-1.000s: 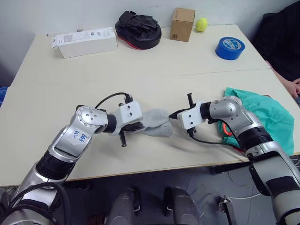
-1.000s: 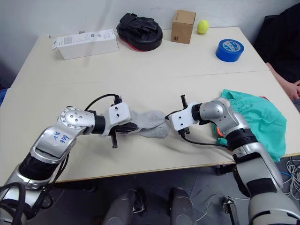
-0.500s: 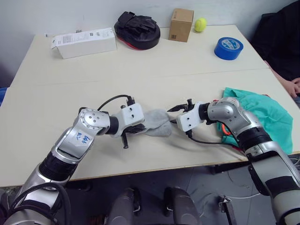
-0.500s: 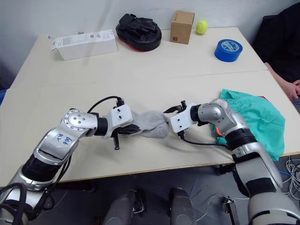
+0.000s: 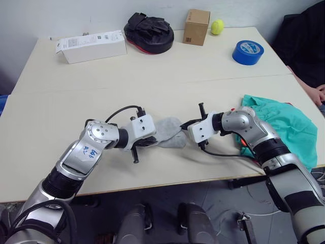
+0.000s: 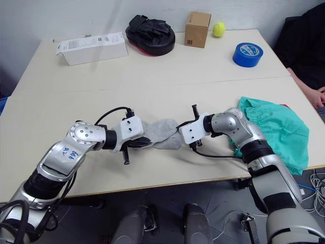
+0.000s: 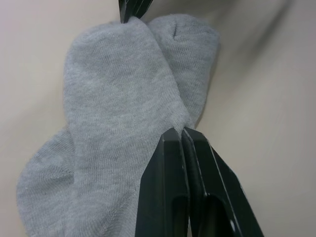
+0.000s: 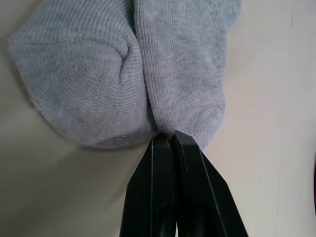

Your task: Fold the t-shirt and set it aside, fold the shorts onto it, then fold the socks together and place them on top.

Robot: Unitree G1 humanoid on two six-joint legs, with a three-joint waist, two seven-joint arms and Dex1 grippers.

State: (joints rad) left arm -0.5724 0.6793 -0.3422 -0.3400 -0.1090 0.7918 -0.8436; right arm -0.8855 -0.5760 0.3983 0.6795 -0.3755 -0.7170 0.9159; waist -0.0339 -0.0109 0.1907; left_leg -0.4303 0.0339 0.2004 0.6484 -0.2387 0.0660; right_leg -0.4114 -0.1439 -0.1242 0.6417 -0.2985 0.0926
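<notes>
**Both grippers pinch a pair of grey socks by opposite ends on the bench**

A pair of small, light grey, soft fabric socks (image 5: pixel 169 132) lies flat on a pale beige bench (image 5: pixel 152 71), near the middle of its front edge. The 2 socks rest side by side, touching along their length, with 1 partly overlapping the other.

The left gripper (image 5: pixel 143 143) has its 2 black fingers (image 7: pixel 173 187) closed together, pinching fabric at one end of the pair. The right gripper (image 5: pixel 189 124) is likewise closed, its fingers (image 8: pixel 173 187) pressed tight on the rim of the opposite end. Holding both ends at once probably keeps the pair aligned and taut, ready for one end to be carried over the other in a fold.

The long axis of the socks runs roughly parallel to the bench's front edge, from one gripper to the other. Which end is toe and which is cuff I cannot tell for certain.

Teal-green fabric shorts (image 5: pixel 284 127) lie folded near the bench's right edge, well apart from the socks, with a sliver of bright red t-shirt (image 6: pixel 284 106) showing at their far side. That stack is likely where the socks will go.
</notes>
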